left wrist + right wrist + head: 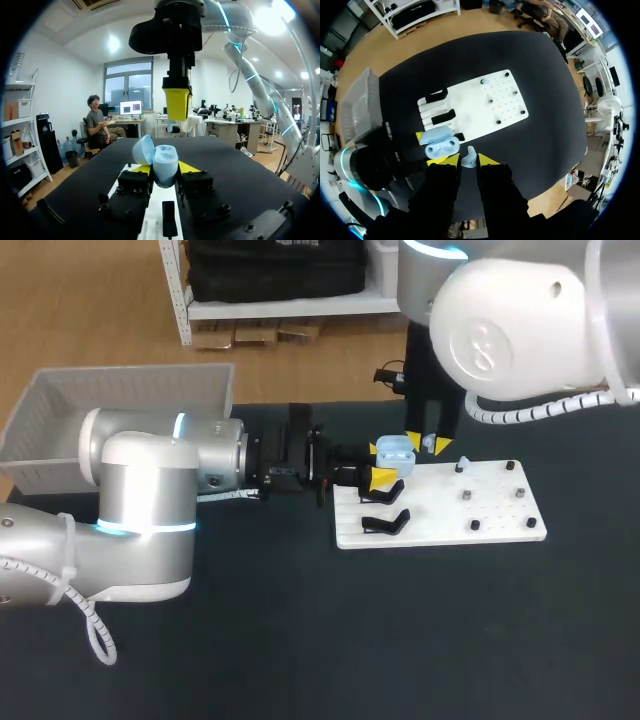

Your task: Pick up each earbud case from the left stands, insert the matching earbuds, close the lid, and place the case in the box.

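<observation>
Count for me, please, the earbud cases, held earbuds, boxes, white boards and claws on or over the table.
Earbud cases: 1, the open light-blue earbud case in the left claw
Held earbuds: 1, the earbud in the right claw
Boxes: 1, the box
White boards: 1, the white board
Claws: 2
Total: 6

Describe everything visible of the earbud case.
The earbud case is pale blue, rounded and smooth, and looks like plastic. Its lid is swung open, showing the hollowed inside. The left gripper clamps it from two sides between yellow tips, holding it over the white stand board. The right gripper holds a pale earbud just above the case, not yet inserted.
</observation>
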`<state>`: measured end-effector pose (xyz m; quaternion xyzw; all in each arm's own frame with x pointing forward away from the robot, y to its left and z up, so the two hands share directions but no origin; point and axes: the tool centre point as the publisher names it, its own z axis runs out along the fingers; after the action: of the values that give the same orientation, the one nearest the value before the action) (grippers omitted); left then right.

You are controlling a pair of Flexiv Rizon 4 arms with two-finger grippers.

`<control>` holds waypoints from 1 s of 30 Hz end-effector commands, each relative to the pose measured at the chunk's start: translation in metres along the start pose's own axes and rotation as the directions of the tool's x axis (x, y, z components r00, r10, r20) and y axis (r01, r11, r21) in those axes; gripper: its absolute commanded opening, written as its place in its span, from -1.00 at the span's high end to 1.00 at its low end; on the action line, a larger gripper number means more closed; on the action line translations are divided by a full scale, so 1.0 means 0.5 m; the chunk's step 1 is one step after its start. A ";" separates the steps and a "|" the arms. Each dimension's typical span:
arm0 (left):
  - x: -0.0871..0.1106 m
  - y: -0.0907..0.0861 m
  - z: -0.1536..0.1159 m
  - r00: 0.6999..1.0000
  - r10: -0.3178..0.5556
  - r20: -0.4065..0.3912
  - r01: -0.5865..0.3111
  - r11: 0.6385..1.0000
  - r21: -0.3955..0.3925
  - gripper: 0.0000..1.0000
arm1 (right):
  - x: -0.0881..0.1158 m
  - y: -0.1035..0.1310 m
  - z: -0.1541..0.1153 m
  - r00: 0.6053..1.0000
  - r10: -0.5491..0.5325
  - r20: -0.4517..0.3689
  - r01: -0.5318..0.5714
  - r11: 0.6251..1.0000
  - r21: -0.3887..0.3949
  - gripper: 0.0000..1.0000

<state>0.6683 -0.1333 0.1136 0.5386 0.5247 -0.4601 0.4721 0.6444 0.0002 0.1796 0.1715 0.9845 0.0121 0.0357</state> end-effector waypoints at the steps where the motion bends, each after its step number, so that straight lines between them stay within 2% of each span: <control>1: 0.002 -0.001 0.000 1.000 0.003 0.004 -0.003 1.000 -0.003 1.00 | -0.005 0.012 -0.018 0.998 0.064 0.004 -0.064 0.996 -0.055 1.00; 3: 0.002 -0.001 0.000 1.000 0.003 0.004 -0.003 1.000 -0.003 1.00 | -0.011 0.020 -0.025 0.994 0.112 0.000 -0.112 0.992 -0.064 1.00; 7: 0.002 -0.001 0.000 1.000 0.003 0.004 -0.003 1.000 -0.003 1.00 | -0.013 0.026 -0.028 0.979 0.205 -0.020 -0.205 0.978 -0.029 1.00; 15: 0.002 -0.001 0.000 1.000 0.003 0.004 -0.003 1.000 -0.003 1.00 | 0.000 0.041 -0.026 0.955 0.294 -0.024 -0.294 0.956 0.000 1.00; 22: 0.002 -0.001 0.000 1.000 0.003 0.004 -0.003 1.000 -0.003 1.00 | 0.009 0.055 -0.022 0.954 0.300 -0.026 -0.300 0.954 -0.016 1.00; 30: 0.002 -0.001 0.000 1.000 0.003 0.004 -0.003 1.000 -0.003 1.00 | 0.011 0.057 -0.011 0.948 0.315 -0.035 -0.314 0.949 0.022 1.00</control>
<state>0.6683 -0.1333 0.1136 0.5386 0.5247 -0.4600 0.4721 0.6460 0.0260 0.1851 0.3240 0.9457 0.0188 0.0169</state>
